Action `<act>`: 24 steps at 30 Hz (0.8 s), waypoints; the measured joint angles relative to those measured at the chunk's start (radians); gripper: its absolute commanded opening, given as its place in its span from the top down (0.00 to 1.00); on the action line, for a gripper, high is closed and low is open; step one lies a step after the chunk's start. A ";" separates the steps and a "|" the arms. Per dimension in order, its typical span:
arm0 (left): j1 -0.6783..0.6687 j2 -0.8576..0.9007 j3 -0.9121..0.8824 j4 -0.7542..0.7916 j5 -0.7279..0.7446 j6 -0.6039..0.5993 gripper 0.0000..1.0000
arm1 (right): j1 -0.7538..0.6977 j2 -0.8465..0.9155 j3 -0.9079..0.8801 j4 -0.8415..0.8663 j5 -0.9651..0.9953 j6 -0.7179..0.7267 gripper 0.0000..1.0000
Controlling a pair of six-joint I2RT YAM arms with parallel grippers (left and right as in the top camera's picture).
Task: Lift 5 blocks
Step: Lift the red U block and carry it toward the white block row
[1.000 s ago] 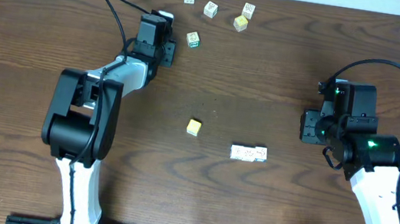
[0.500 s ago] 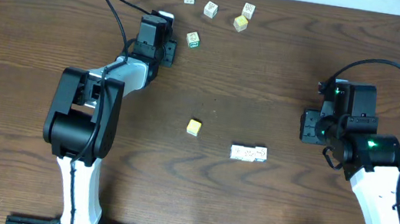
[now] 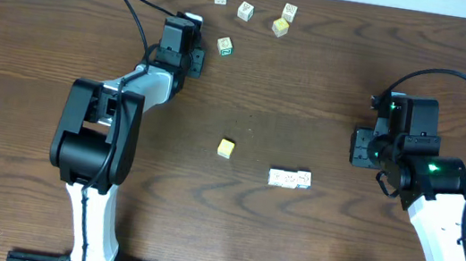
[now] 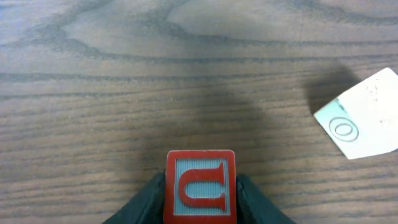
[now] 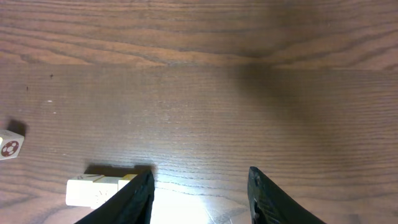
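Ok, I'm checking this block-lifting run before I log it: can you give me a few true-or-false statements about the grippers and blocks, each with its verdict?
1. The left gripper has a red-bordered block between its fingers. True.
2. The right gripper holds a block. False: its fingers stand apart with only bare table between them.
3. Three whitish blocks lie side by side on the table. True.
4. The yellow block is stacked on that whitish trio. False: it lies alone on the table, apart from them.
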State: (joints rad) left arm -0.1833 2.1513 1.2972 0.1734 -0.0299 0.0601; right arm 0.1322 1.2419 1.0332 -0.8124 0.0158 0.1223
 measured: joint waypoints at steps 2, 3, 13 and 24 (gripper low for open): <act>0.000 -0.015 0.002 -0.045 0.000 0.000 0.75 | 0.000 0.000 0.000 0.000 0.000 0.000 0.57; 0.000 -0.025 0.002 -0.070 0.000 0.001 0.76 | 0.000 0.000 0.000 0.000 0.000 0.000 0.57; -0.002 -0.302 0.001 -0.373 0.000 -0.013 0.92 | 0.000 0.000 0.000 0.000 0.003 0.000 0.60; -0.113 -0.805 -0.232 -0.394 -0.075 -0.048 0.93 | 0.000 0.001 0.000 -0.003 0.003 0.000 0.62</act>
State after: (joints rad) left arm -0.2962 1.3464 1.0649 -0.2207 -0.1051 0.0116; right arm 0.1322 1.2427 1.0332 -0.8150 0.0185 0.1223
